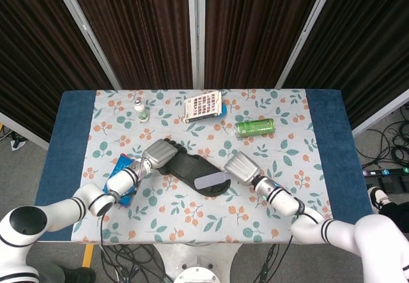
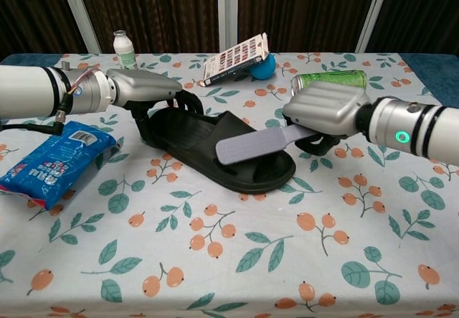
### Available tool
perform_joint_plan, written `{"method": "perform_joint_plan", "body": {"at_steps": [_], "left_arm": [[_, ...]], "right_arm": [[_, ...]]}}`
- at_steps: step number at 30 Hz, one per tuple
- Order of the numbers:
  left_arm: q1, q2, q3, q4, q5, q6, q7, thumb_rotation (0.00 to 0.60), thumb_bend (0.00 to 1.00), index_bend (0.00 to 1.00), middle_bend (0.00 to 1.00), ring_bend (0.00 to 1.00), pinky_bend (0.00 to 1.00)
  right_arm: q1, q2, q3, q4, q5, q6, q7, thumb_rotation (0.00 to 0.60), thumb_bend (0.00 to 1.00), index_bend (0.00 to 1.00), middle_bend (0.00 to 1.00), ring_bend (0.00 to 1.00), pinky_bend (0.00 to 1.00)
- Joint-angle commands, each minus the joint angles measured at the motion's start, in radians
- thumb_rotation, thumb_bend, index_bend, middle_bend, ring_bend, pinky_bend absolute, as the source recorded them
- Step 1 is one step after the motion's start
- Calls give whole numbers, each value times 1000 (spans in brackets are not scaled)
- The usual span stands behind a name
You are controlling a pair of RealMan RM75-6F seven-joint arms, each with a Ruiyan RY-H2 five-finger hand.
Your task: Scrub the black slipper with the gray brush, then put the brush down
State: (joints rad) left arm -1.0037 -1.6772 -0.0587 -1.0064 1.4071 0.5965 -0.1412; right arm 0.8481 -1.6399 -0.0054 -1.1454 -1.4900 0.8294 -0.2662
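Observation:
The black slipper [image 2: 215, 146] [image 1: 190, 168] lies across the middle of the floral table. My left hand [image 2: 147, 88] [image 1: 160, 152] grips its heel end at the left. The gray brush [image 2: 254, 144] [image 1: 213, 181] lies flat over the slipper's front end, its handle held in my right hand [image 2: 326, 112] [image 1: 241, 167], which hovers just right of the slipper.
A blue snack bag [image 2: 50, 156] lies at the left near my left forearm. A green can [image 2: 330, 80] lies behind my right hand. Further back are a patterned box [image 2: 237, 58] leaning on a blue ball [image 2: 265, 67], and a small white bottle [image 2: 125, 49].

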Motion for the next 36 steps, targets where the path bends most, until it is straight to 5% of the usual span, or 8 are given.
{"method": "perform_joint_plan", "body": {"at_steps": [1,8,18,21,25,28,32,36], "left_arm": [[1,4,2,-3,4,5,5,600,307,375,390,231,239],[10,42,-10,-60,1,34,2,600,309,143,194,100,188],[76,162,-49,-203,-24,164,4,600,309,115,163,83,165],[112,212,-49,-250,-21,221,3,600,308,115,163,83,164],[162,270,-46,-295,-29,280,-1,600,302,114,163,83,164],[204,306,-43,-316,-42,322,-12,600,296,114,163,83,164],[277,354,-35,-340,-68,392,-14,600,287,115,163,83,164],[377,408,-13,-367,-111,478,28,600,287,115,163,83,164]], "right_arm": [[-53,77,-46,-79,-58,85,46,600,459,1000,1000,1000,1000],[-105,167,12,-115,-23,193,131,600,456,1000,1000,1000,1000],[-94,115,79,-8,197,11,50,600,316,995,946,931,996],[-96,115,79,-20,248,-32,14,600,223,825,779,762,867],[-106,147,82,-84,305,-50,-34,600,109,265,381,343,472],[-119,189,91,-157,333,-37,-45,600,54,30,207,161,323],[-157,271,113,-263,307,45,4,600,47,0,128,96,265],[-230,386,125,-369,257,170,79,600,94,0,166,107,263]]}}
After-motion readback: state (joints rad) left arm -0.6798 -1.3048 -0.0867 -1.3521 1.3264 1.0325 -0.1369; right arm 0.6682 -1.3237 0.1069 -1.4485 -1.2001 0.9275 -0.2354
